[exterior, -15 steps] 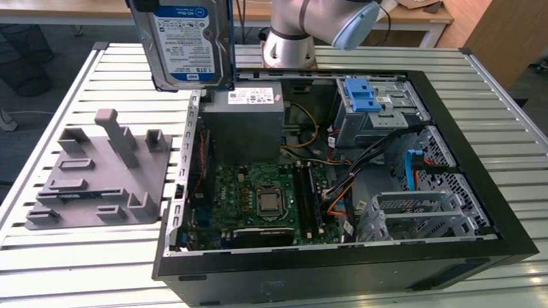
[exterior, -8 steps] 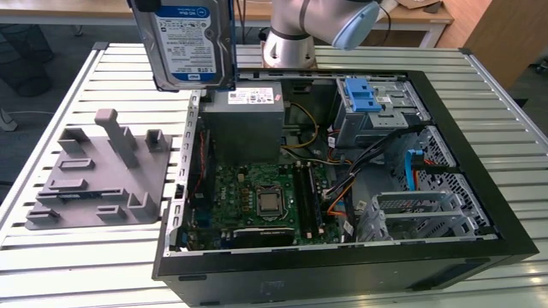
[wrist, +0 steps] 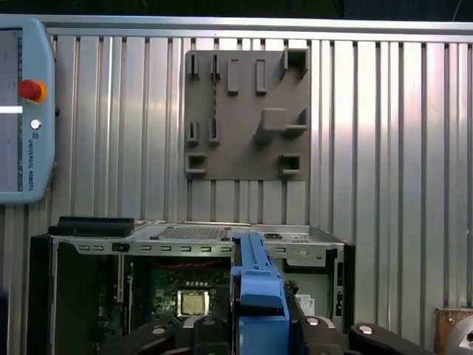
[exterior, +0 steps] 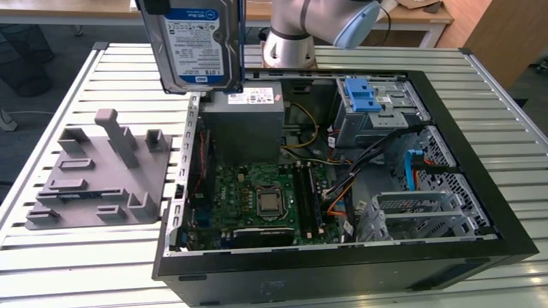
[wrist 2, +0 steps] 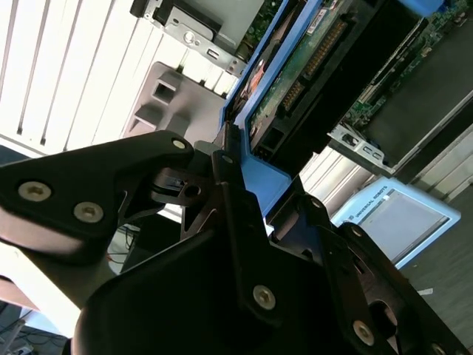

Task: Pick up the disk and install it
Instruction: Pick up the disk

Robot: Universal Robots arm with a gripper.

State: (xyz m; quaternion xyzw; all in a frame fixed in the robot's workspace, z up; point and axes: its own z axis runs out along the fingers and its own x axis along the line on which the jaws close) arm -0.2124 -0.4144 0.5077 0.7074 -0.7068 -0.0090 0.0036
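The open computer case (exterior: 342,264) lies on the slatted surface (exterior: 77,260), and the fixture plate (exterior: 94,183) lies beside it, on the exterior view's left. Inside the case, the power supply (exterior: 244,122) sits farther back than the motherboard (exterior: 256,199). The disk (exterior: 199,45) hangs in the pincer (wrist 2: 262,185), probably above the case wall nearest to the plate.

A slatted metal table (exterior: 68,256) carries an open computer case (exterior: 342,276) beside a grey fixture plate (exterior: 86,186).

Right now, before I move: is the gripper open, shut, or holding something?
Gripper: shut on the disk, clamping its blue carrier frame; the disk hangs in the air.
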